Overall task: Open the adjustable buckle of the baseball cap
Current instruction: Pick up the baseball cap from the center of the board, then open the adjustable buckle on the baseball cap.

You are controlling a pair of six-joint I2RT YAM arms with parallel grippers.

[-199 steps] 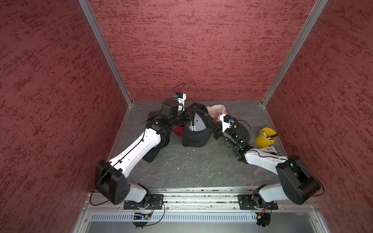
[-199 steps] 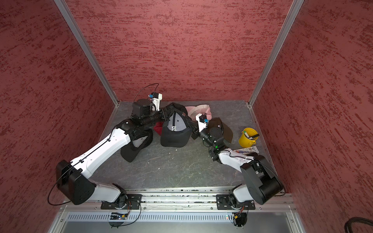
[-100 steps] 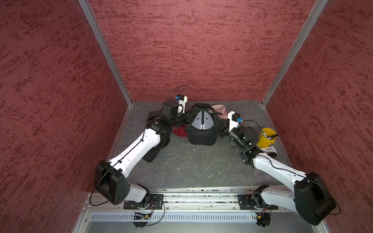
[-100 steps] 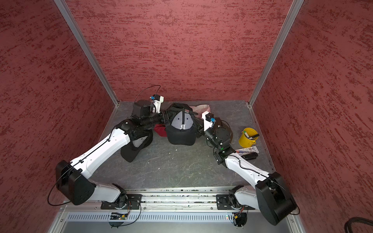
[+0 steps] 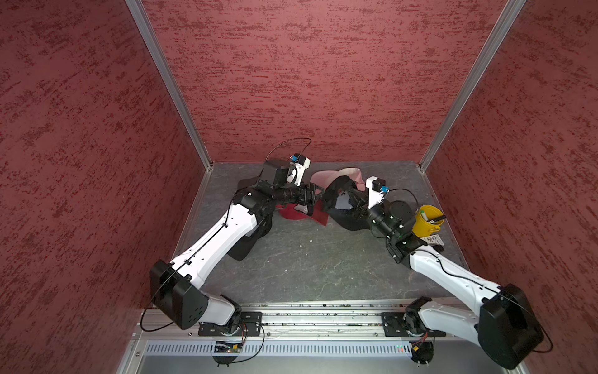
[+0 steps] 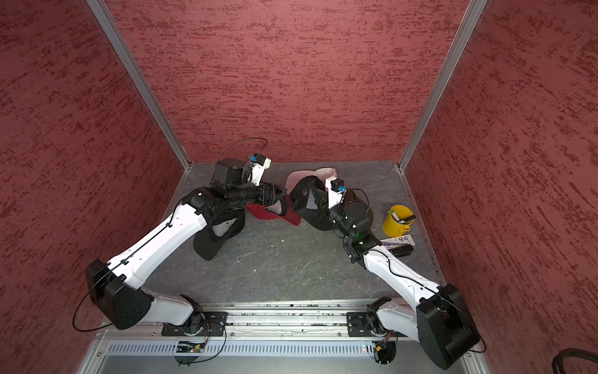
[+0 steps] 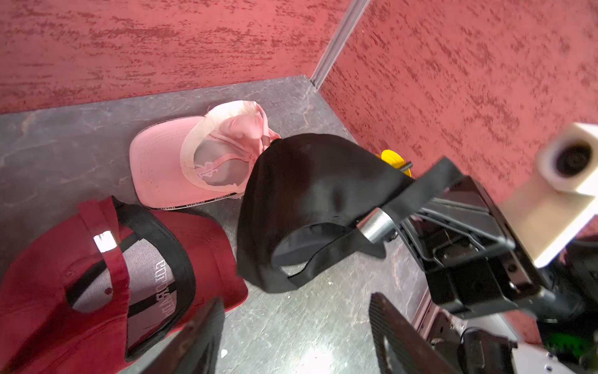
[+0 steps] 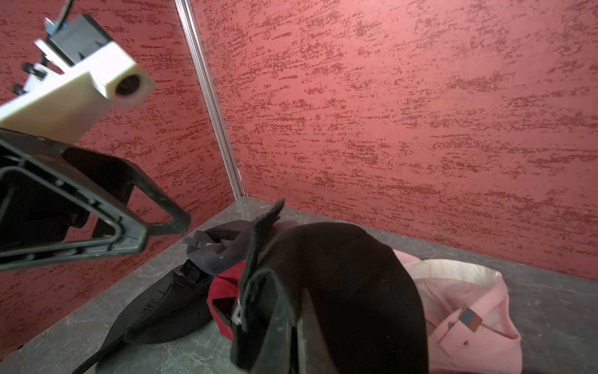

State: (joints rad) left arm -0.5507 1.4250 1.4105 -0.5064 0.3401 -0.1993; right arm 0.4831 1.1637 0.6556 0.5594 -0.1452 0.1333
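Right gripper (image 7: 396, 229) is closed hard on the strap (image 7: 420, 191) of the black cap (image 7: 307, 181), pinching it immediately beside the buckle (image 7: 372, 225) and holding the cap up by that one point. Whether the cap's lower edge touches the table (image 5: 307, 268) cannot be determined. Left gripper (image 5: 318, 195) stands just short of the black cap with its jaws wide apart and nothing between them. Whether the strap is free of the buckle cannot be confirmed.

Risks, as judged:
- The flat, smooth black webbing may slide through the single pinch.
- The limp cap may swing and turn the buckle away from the left gripper.
- The left jaws, on closing, may catch crown cloth or the strap's loop instead of the tail.

The buckle is small, rounded, bright metal, and glossy. The crown is soft matte black cloth, sagging in folds. The red cap (image 7: 48, 291) lies just beside the black cap on the left gripper's side. It is cloth with a black inner band and its own silvery clasp, so a snag is possible if the black cap drops. The pink cap (image 7: 161, 168) lies upturned behind the black cap, with a pale, worn sweatband. A rigid yellow cup (image 5: 425, 220) stands beyond the black cap on the right arm's side. The table is grey, mottled and stone-like.
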